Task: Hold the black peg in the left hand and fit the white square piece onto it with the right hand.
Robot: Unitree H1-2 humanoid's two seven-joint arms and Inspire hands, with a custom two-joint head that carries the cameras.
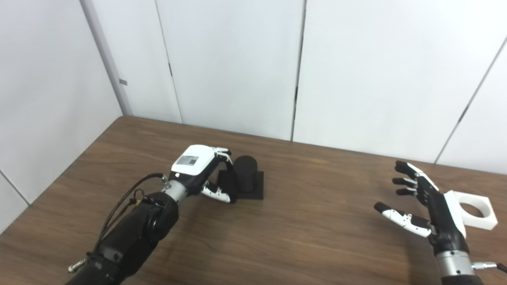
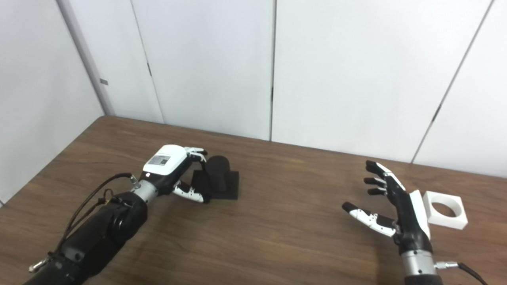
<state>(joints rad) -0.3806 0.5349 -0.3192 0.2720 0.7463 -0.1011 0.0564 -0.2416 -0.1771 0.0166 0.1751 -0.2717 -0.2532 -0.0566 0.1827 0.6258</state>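
Note:
The black peg (image 1: 245, 172), a short cylinder on a square black base (image 1: 256, 190), stands upright on the table left of centre. My left hand (image 1: 196, 164) is right against its left side. The fingers curve toward the peg and the thumb reaches along the base's front edge, and they are closed on it. At the right lies the white square piece (image 1: 481, 213), flat, with a round hole. My right hand (image 1: 431, 206) hovers just left of it, open with fingers spread, and covers its left edge.
The brown wooden table (image 1: 317, 221) runs wide between the two hands. White wall panels (image 1: 237, 59) stand behind the table's far edge. A cable (image 1: 119, 206) loops along my left forearm.

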